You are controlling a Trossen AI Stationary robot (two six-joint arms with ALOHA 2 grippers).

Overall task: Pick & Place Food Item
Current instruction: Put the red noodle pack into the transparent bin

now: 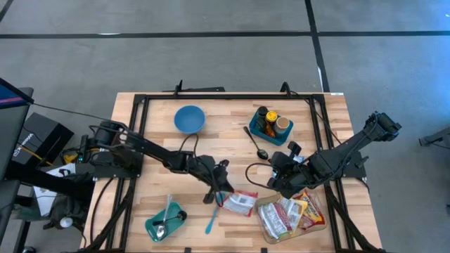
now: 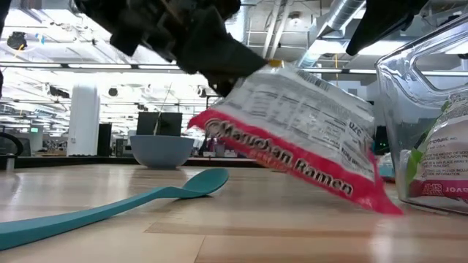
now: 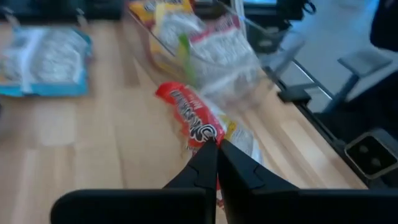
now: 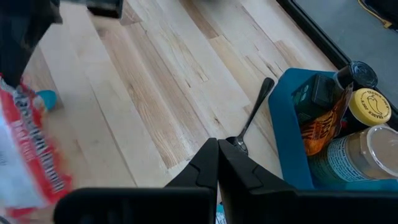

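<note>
Wooden table [image 1: 151,119] with a black frame along its edges. Clear container [image 1: 261,211] near the front edge right of centre, packed with food packets. Left arm reaches in toward table centre; left gripper [image 1: 220,191] has its fingers pinched together on the edge of a ramen packet [image 1: 240,202], red-and-white wrapper. In the low view the packet [image 2: 307,131] hangs tilted, one corner touching or just above the wood, just beside the container [image 2: 424,95]. Right gripper [image 1: 281,173] sits above the container's far side, fingers pressed tight, nothing between them. Blue bowl [image 1: 189,118] toward the back. Blue caddy [image 1: 271,126] with bottles back right, black spoon [image 1: 255,143] just beside it. Teal dish [image 1: 165,223] front left; teal spoon [image 1: 213,219] lies between it and the packet.
</note>
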